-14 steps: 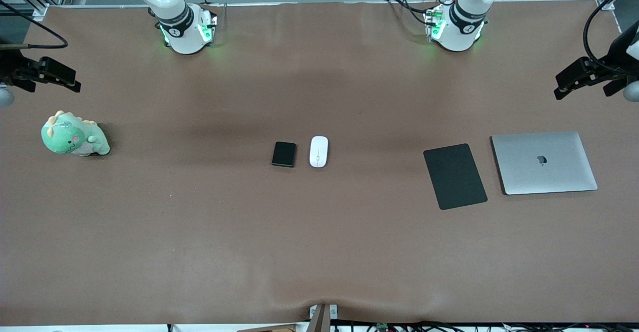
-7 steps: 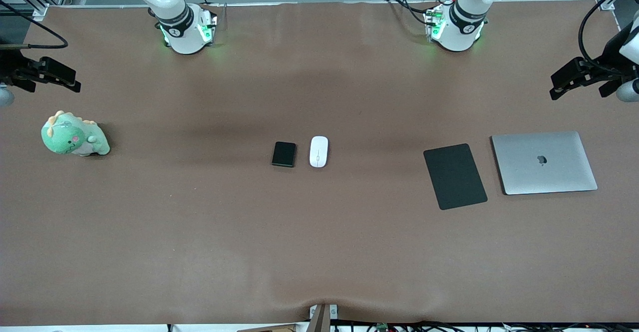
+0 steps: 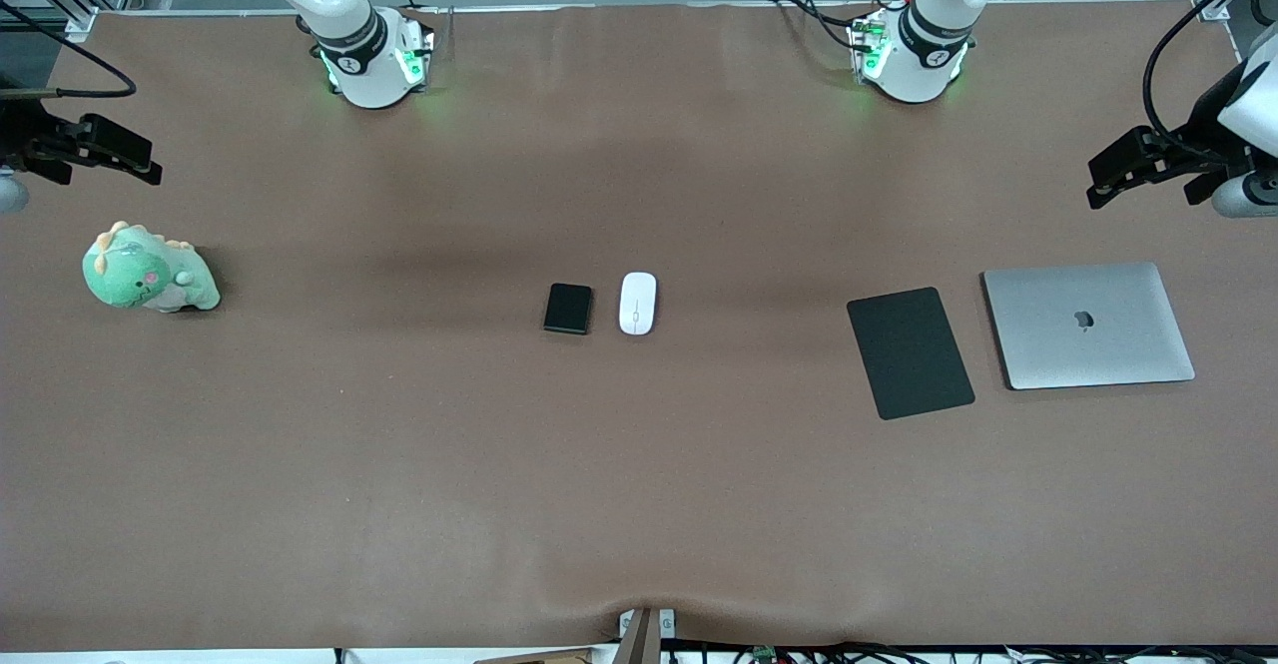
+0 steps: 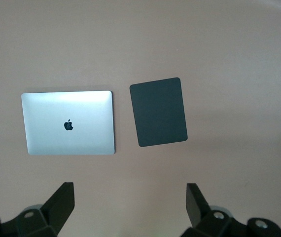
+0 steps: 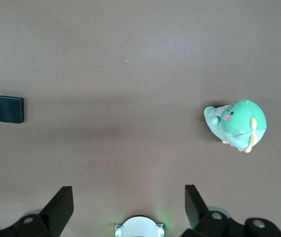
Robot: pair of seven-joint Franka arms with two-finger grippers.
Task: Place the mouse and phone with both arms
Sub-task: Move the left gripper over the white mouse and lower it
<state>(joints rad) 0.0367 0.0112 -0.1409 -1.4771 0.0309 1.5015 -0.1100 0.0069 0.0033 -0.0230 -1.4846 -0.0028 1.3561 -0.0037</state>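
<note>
The mouse and the phone lie flat in the middle of the counter, just beside each other but not touching, the phone toward the right arm's end and the mouse toward the left arm's end. Both sit well apart from either pincer, so each arm has a long way to reach, and I think that is where trouble could start: the two things are so close together that one pincer coming down could bump the other thing, or the two arms could knock each other. The mouse is smooth and round and may slip out of a squeeze, and the phone is thin and flat, so it may be hard to get under. The left pincer hangs up high at its end of the counter, over a bare spot close to the silver laptop and the black mouse pad, with its fingers spread wide and holding nothing. The right pincer waits high near the green toy dinosaur, also spread wide and holding nothing. The mouse is cut off at the edge of both wrist views, and both arms run out of the front view.
</note>
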